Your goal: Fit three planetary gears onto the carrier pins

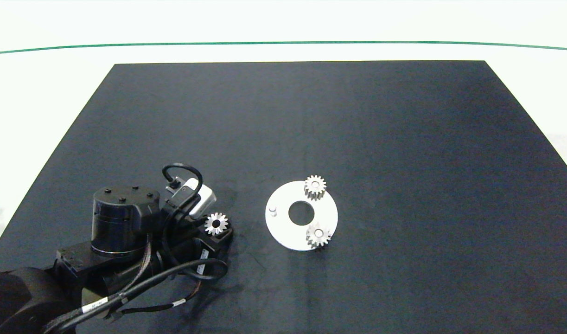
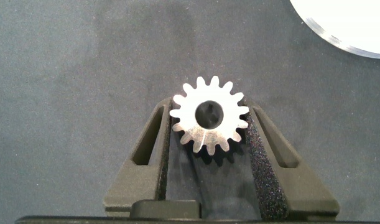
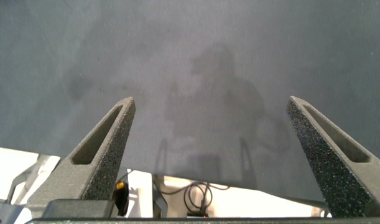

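Nearest the camera, the left gripper (image 1: 217,228) is clamped on the third gear (image 2: 209,119), its two pads pressing the teeth from either side, bore facing up. That hold is on the tips of the teeth only, so the risk here is a slip: if the gear rocks between the pads during the carry, it will likely meet the peg tilted and jam or skate off. The bore also looks only a little wider than the peg, so a small sideways error could set it down on the peg's top or on the disc beside it. The left arm reaches in low from the near left corner of the black mat (image 1: 404,139), wrist bent over, gear held flat just short of the white disc (image 1: 283,232). On that disc, one free carrier pin (image 1: 273,211) stands on the side facing the gripper. Beyond it two gears sit on their pegs, one at the near rim (image 1: 318,235), one at the far rim (image 1: 315,186). The right gripper (image 3: 211,130) is spread wide, empty above bare mat, outside the overhead view
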Tool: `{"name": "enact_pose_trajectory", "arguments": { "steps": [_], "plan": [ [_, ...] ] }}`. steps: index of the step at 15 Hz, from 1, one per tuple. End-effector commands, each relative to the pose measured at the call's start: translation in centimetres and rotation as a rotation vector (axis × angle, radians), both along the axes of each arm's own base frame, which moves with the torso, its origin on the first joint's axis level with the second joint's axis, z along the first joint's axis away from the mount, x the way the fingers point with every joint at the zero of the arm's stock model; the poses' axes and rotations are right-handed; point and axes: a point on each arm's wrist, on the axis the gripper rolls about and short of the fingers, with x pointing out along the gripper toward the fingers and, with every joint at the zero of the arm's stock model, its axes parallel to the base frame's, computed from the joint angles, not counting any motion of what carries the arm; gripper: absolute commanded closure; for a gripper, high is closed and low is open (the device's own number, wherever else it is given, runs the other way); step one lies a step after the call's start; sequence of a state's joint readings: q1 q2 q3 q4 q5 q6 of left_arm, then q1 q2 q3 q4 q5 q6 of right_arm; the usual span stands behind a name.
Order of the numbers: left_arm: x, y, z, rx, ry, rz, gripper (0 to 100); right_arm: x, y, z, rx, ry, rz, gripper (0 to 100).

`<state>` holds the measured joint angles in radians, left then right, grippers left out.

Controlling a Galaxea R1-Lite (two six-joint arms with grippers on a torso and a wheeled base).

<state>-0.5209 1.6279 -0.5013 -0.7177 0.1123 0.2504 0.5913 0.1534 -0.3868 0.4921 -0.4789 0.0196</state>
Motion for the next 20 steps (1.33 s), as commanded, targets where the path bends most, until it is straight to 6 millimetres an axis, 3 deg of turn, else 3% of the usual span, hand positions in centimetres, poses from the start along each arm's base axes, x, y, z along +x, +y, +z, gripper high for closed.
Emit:
{"name": "enact_pose_trajectory", "arguments": {
  "steps": [1, 7, 9, 13, 16, 18, 20],
  "plan": [
    [-0.1, 0.1, 0.1, 0.001, -0.003, -0.001, 72, 0.0, 0.0, 0.0, -0.005, 0.004, -0.002, 0],
    [-0.3, 0.0, 0.3, -0.007, -0.013, -0.006, 84, 0.0, 0.0, 0.1, -0.001, 0.001, -0.002, 0],
    [-0.7, 0.0, 1.3, -0.020, -0.045, -0.017, 84, 0.0, 0.0, 0.1, -0.001, 0.001, -0.002, 0],
    [-1.7, -2.0, 2.8, -0.052, -0.093, -0.101, 84, 0.0, 0.0, 0.1, -0.003, 0.001, -0.002, 0],
    [-2.0, -3.9, 5.3, -0.043, -0.101, -0.127, 84, 0.0, 0.0, 0.2, -0.003, 0.000, -0.001, 0],
    [-1.7, -4.4, 7.0, -0.030, -0.086, -0.132, 84, 0.0, 0.0, 0.2, -0.003, 0.000, -0.001, 0],
    [-1.2, -4.9, 7.3, -0.022, -0.078, -0.135, 84, 0.0, 0.0, 0.3, -0.004, -0.001, 0.001, 0]
  ]
}}
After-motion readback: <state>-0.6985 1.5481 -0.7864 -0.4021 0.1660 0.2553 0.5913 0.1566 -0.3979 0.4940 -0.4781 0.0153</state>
